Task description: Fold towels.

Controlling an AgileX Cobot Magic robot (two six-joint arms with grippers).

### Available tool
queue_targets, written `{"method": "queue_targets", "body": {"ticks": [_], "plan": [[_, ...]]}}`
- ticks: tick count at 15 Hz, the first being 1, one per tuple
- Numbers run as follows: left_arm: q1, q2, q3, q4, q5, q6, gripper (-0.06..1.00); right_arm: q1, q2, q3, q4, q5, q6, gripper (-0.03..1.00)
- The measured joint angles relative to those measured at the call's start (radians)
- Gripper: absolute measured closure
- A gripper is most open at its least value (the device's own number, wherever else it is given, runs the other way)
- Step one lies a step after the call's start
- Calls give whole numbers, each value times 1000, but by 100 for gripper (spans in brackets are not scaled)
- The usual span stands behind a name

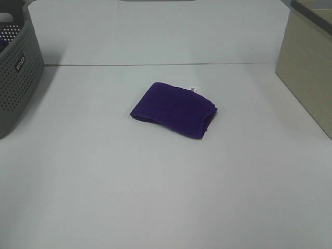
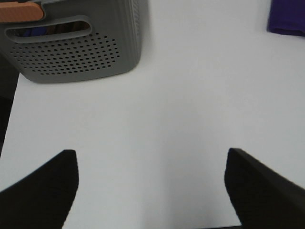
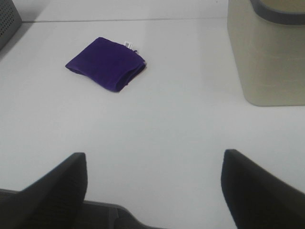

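Observation:
A deep purple towel lies folded into a small rectangle in the middle of the white table, a small white tag at its far edge. The right wrist view shows it whole, well ahead of my right gripper, which stands open with nothing between its dark fingers. In the left wrist view only a corner of the towel shows at the frame's edge. My left gripper is open and empty over bare table. Neither gripper appears in the exterior high view.
A grey perforated basket stands at the table's left, seen close in the left wrist view with an orange object above it. A beige bin stands at the right. A seam crosses the table behind the towel.

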Motion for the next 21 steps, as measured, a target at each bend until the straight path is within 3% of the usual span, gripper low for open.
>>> {"method": "queue_targets", "body": {"ticks": [5,8,14,18,21], "plan": [[0,-278,98,0,35,0,17,0,-12,94,21,-58,-38,20],[0,-291,116,-7,9,0,17,0,-12,190,61,-141,-56,20],[0,-291,118,-7,-1,-6,17,0,-12,209,77,-164,-56,20],[4,-291,118,-8,-1,-8,17,-122,-12,209,84,-164,-56,20],[5,-291,118,-11,-1,-8,17,-135,-12,209,86,-165,-56,20]]}}
